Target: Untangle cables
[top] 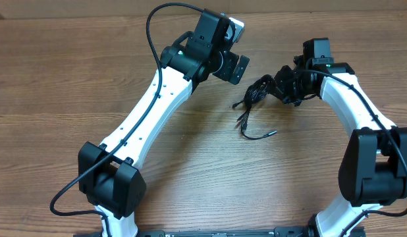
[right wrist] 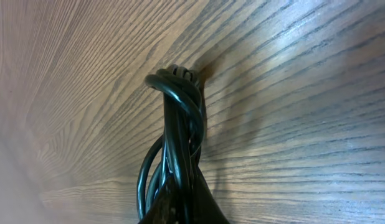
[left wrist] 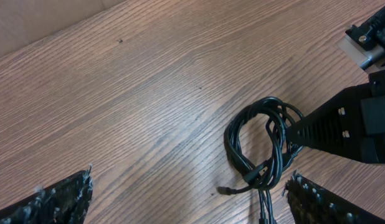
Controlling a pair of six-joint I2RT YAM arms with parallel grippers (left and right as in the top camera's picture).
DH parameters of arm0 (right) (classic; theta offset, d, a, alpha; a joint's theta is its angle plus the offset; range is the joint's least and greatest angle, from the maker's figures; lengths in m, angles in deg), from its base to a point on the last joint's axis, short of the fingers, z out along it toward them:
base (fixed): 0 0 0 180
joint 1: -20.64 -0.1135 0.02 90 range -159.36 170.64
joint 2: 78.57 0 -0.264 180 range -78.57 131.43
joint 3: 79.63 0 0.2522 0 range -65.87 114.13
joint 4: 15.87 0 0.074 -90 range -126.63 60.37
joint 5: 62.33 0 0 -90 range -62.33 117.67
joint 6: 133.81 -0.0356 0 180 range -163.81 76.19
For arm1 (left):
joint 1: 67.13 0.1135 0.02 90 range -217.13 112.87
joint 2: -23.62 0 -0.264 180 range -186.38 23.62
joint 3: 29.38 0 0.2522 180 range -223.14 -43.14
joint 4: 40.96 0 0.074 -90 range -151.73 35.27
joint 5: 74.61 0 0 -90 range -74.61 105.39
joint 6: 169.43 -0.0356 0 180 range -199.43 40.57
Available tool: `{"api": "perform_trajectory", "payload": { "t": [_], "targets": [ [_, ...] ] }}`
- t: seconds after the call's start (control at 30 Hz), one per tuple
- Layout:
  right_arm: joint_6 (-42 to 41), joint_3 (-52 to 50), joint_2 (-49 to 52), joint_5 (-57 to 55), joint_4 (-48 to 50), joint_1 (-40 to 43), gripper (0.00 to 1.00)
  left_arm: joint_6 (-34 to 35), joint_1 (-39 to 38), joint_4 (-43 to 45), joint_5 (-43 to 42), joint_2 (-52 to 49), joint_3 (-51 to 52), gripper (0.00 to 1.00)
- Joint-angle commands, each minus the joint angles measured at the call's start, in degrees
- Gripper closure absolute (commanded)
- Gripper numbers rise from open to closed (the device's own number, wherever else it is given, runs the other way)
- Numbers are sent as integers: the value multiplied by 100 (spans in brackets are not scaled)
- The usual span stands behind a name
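Right wrist, right fingers (left wrist: 323, 124) seemingly gripping cables (right wrist: 180, 124)

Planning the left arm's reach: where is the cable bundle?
Overhead, the cable bundle lies right of centre, pinched by the right gripper, beside the open left gripper.

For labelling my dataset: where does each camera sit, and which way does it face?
Overhead: above the table, facing down; left arm and right arm show.
Left wrist: on the left arm, facing down at the cables; fingers of the open left claw show.
Right wrist: low over the table; right claw, shut on the cables, shows.
Shared: the cables.
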Motion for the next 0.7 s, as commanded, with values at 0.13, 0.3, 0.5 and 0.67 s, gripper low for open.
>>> {"api": "perform_trajectory", "payload": {
  "t": [0.13, 0.3, 0.5, 0.67],
  "targets": [
    [85, 59, 9, 11, 144, 13, 96, 57, -76, 96, -332, 138, 31, 1],
    [127, 317, 4, 15, 140, 15, 96, 57, -221, 315, -527, 138, 28, 0],
    [219, 686, 4, 31, 50, 70, 96, 55, -435, 393, -570, 138, 28, 0],
    [236, 857, 2, 35, -66, 229, 96, 57, -463, 402, -588, 138, 28, 1]
  ]
}}
